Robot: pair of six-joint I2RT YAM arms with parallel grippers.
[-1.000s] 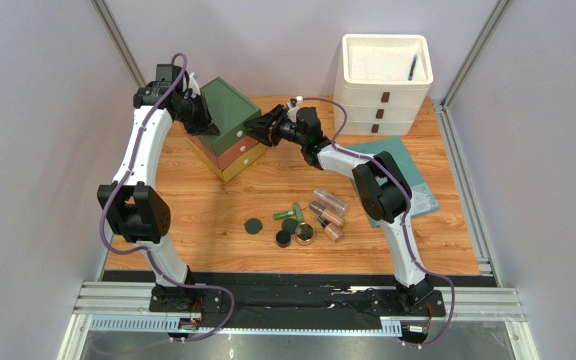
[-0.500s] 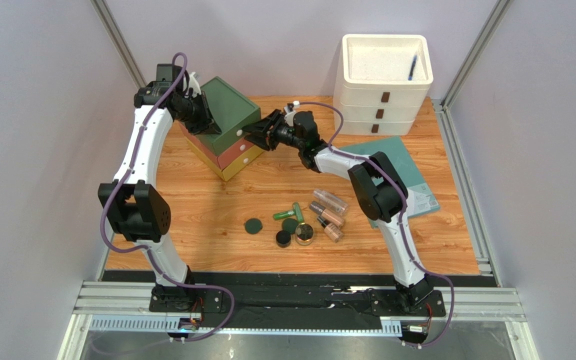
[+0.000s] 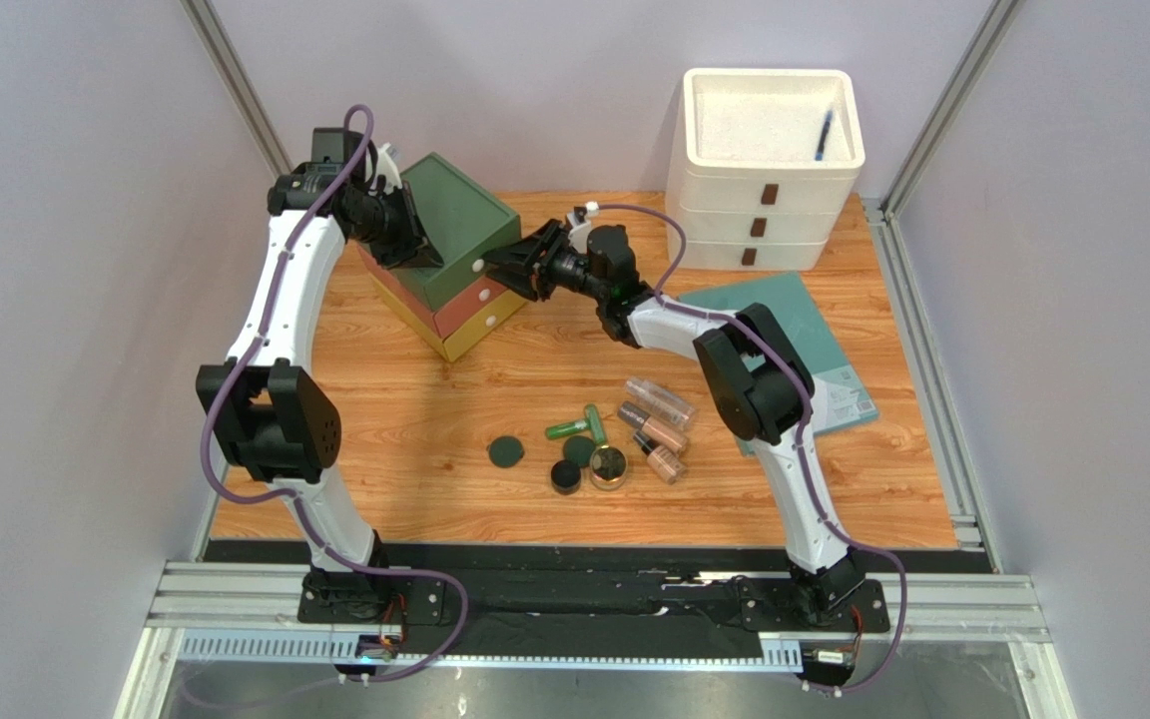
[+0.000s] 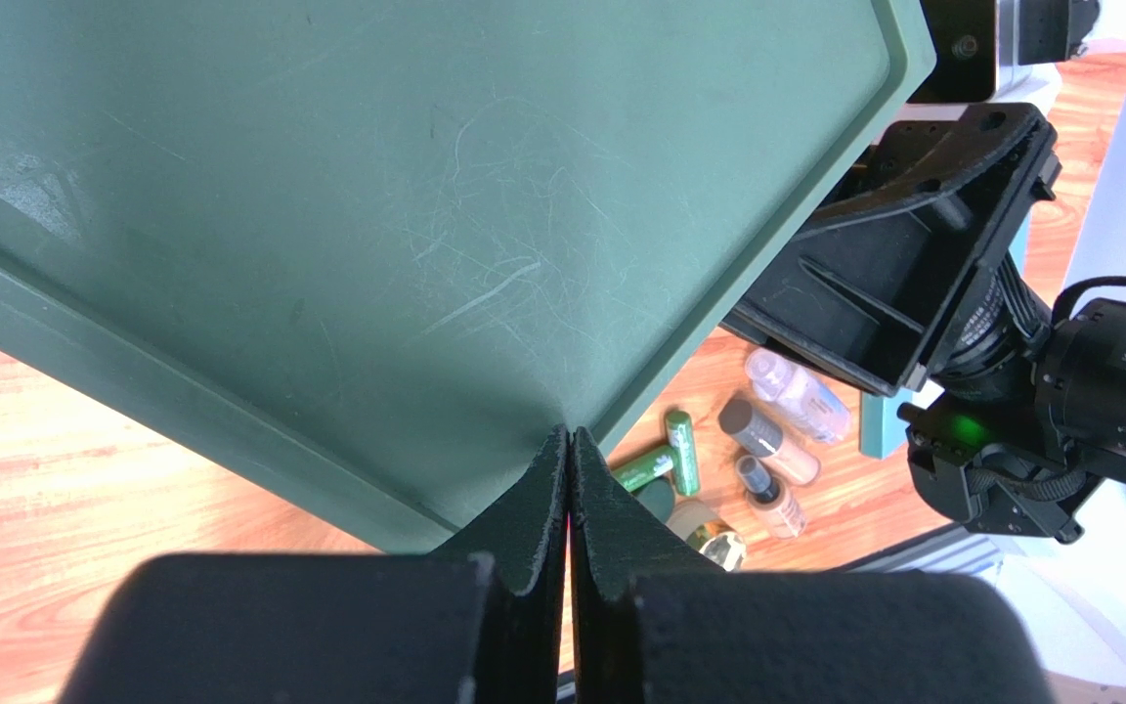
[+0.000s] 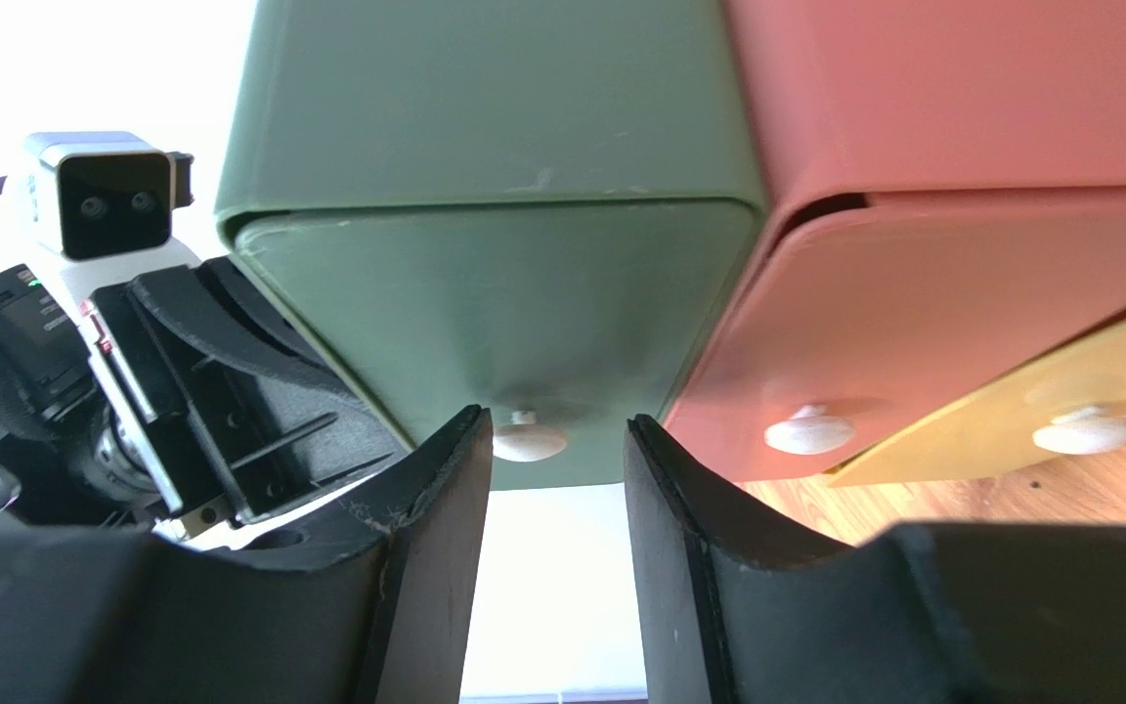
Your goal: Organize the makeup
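Makeup (image 3: 604,442) is all huddled on the table (image 3: 386,405) in front of your arm bases: green tube (image 3: 574,427), dark green compacts (image 3: 505,451), gold-rimmed jar (image 3: 610,471), clear bottles (image 3: 659,402). Further back, your right gripper (image 5: 557,426) has its fingers spread, with the top green drawer's white knob (image 5: 529,436) between them. Your left gripper (image 4: 569,455) is pressed together against the stack's green top (image 4: 378,220). White drawer unit (image 3: 769,165) is at the very back.

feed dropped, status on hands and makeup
Left hand shut, against green box. Right hand open around its top knob. Makeup loose on table.
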